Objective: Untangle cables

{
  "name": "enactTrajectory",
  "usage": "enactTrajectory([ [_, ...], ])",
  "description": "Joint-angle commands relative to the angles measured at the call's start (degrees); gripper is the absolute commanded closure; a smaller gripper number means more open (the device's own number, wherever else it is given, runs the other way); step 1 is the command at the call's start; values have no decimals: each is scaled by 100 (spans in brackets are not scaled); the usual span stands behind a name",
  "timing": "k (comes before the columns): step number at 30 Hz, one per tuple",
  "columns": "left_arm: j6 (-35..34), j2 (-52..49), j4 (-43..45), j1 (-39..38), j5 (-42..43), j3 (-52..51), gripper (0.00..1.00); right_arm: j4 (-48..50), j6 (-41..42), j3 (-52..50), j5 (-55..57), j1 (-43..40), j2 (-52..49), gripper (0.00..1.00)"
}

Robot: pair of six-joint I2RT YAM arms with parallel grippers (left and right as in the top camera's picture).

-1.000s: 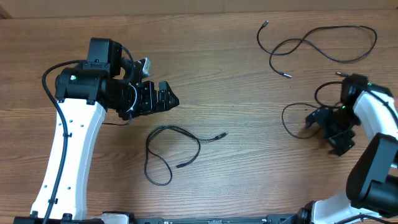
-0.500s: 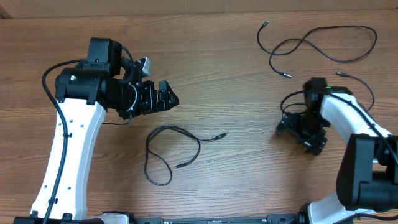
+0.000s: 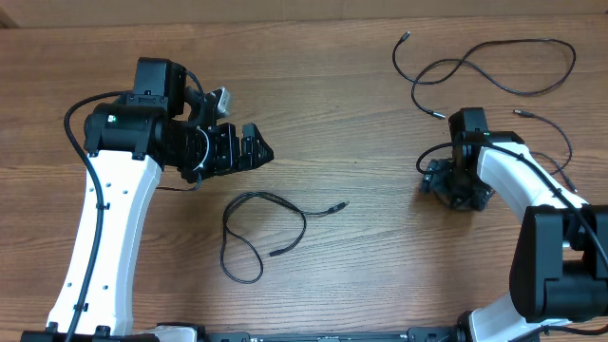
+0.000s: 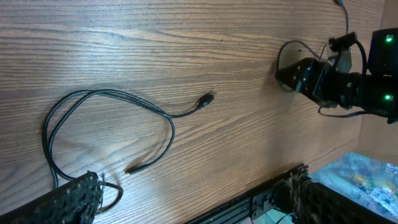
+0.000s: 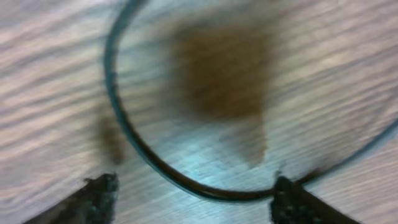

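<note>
- The right gripper hangs low over the wooden table, fingers apart, with a thin black cable curving between them.
- The left gripper gapes wide, held above and just behind a looped cable.
- A second ago the right gripper sat nearer the table's right edge; it has swung inward.

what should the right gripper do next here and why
Probably close the right gripper on the cable loop. Its fingers stand apart, and the right wrist view shows the thin black cord curving across the gap between the fingertips, so a pinch there should catch it. That view is blurred, so I cannot tell whether the cord is touched yet.
</note>
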State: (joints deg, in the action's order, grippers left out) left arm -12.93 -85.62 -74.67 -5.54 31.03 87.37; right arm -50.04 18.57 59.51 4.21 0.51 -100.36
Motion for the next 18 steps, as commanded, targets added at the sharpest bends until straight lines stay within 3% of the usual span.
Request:
enactTrajectory([
  [1,48,-20,17,-22,-13,0,1,142,-850,-26,-411,24,31,27],
  [5,48,-20,15,-22,-13,0,1,249,-863,-31,-435,24,-22,36],
  [8,50,-20,15,-22,-13,0,1,251,-863,-31,-435,24,-157,37],
  [9,50,-20,15,-22,-13,0,1,264,-861,-31,-435,24,-214,43],
  [12,48,-20,17,-22,-15,0,1,282,-732,-31,-435,24,-299,75],
  [18,50,-20,42,-22,-15,0,0,400,-640,-31,-435,24,-299,90],
])
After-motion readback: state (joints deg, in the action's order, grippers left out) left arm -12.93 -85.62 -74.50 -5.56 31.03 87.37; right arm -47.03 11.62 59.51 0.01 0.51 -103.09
